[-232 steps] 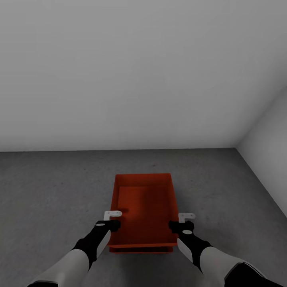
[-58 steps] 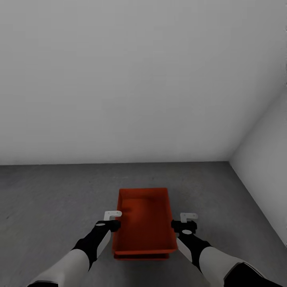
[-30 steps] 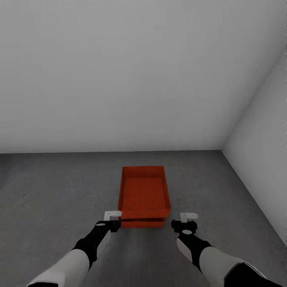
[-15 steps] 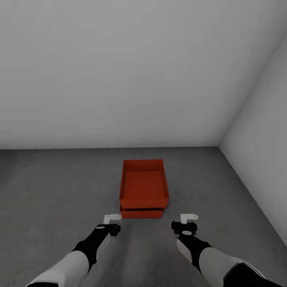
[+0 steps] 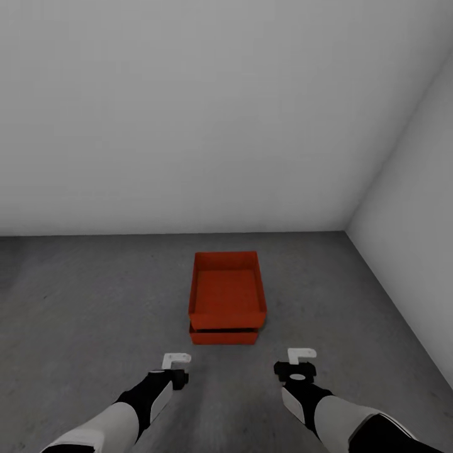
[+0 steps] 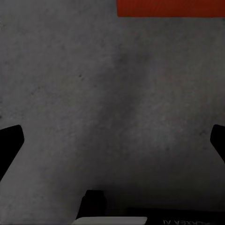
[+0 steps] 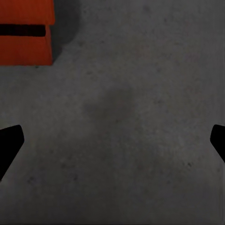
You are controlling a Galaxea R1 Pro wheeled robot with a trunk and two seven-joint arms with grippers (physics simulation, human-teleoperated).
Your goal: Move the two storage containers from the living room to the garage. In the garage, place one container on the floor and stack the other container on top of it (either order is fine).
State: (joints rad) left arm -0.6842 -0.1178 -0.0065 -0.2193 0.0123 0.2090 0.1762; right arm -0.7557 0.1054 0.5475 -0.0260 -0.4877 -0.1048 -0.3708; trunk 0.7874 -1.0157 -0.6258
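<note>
The two storage containers stand stacked on the dark grey garage floor (image 5: 94,302). The upper red-orange bin (image 5: 226,289) rests squarely on the lower one (image 5: 223,336), of which I see only the front wall. Both my grippers hover over the concrete a short way in front of the stack, left gripper (image 5: 174,367) and right gripper (image 5: 298,363), each open and holding nothing. In the left wrist view, the left gripper (image 6: 112,140) has a strip of a container (image 6: 168,7) beyond it. In the right wrist view, the right gripper (image 7: 112,138) has the stack's corner (image 7: 26,28) off to one side.
A plain white wall (image 5: 189,126) rises behind the stack. A second white wall (image 5: 415,251) closes the right side, meeting the first in a corner. Bare concrete stretches left of the bins and between them and me.
My grippers have let go of the upper bin's sides and the view has backed away from the stack. In the last half second both hands sank slightly; the bins stayed put.
</note>
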